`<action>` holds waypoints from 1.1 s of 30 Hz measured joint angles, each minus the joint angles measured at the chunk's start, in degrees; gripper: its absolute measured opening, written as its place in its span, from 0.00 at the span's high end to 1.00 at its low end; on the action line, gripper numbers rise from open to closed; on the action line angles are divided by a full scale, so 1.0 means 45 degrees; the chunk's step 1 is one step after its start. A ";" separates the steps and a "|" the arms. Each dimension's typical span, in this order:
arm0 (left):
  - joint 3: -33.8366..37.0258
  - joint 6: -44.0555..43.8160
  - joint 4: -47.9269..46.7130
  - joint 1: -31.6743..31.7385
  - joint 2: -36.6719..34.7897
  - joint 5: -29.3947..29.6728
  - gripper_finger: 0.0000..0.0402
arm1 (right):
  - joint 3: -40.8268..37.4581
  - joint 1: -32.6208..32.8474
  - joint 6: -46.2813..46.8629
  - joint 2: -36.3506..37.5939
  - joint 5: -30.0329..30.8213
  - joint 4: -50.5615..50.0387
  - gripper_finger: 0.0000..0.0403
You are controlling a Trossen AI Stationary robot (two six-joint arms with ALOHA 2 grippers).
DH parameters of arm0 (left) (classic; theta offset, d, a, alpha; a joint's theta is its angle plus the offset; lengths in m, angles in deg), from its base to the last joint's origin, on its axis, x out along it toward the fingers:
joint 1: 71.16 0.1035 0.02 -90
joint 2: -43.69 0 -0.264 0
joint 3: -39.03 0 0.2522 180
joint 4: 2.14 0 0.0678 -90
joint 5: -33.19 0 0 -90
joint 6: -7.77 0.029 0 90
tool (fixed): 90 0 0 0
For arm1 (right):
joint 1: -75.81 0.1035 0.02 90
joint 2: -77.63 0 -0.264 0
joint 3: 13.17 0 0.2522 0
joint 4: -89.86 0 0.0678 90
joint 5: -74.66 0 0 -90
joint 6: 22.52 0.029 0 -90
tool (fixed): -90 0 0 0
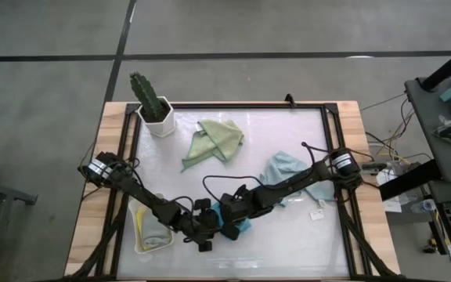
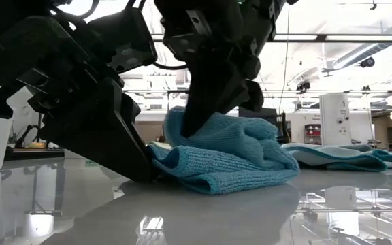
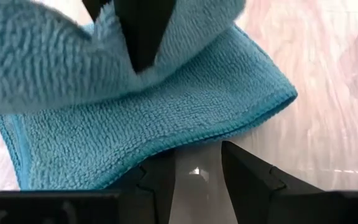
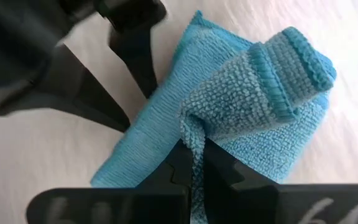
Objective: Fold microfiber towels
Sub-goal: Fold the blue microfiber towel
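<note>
Both grippers meet at the teal towel near the front of the glossy white table, a little left of centre. My right gripper is pinched shut on a fold of that cloth: in its wrist view I see the fabric squeezed between the two dark fingers, with a rolled, hemmed edge lifted above the flat layer. My left gripper sits low at the towel's edge with its fingers partly apart; through its wrist camera I see bare tabletop between them and the lower hem lying just over their tips, so I can't call it a grip. From table height I see the left gripper's fingers angled down to the surface against the cloth's left side, while the right one comes down from above into the bunched top.

Elsewhere I see the pale blue towel crumpled under the right arm, the sage green towel loosely folded toward the back, a potted cactus at the back left corner, and a white tray at front left holding a yellow cloth.
</note>
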 joint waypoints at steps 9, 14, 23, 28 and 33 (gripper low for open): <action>0.0000 0.0000 0.0000 0.0000 0.0000 -0.0002 0.71 | 0.0034 0.0000 -0.0167 -0.0026 0.0004 0.0340 0.95; 0.0000 0.0000 0.0000 0.0000 0.0000 -0.0004 0.71 | 0.0034 0.0055 -0.0250 -0.0051 0.0012 0.0723 0.84; 0.0000 -0.0005 0.0000 0.0000 0.0000 -0.0005 0.71 | 0.0247 0.0328 -0.0566 -0.0051 -0.0016 0.0998 0.68; 0.0005 -0.0015 -0.0022 -0.0014 -0.0072 -0.0108 0.71 | 0.0640 0.0445 -0.1005 -0.0047 -0.0044 0.0890 0.62; -0.0029 0.0000 -0.0239 -0.0112 -0.0541 -0.0155 0.71 | 0.0792 0.0743 -0.1920 0.0586 0.0012 0.0163 0.61</action>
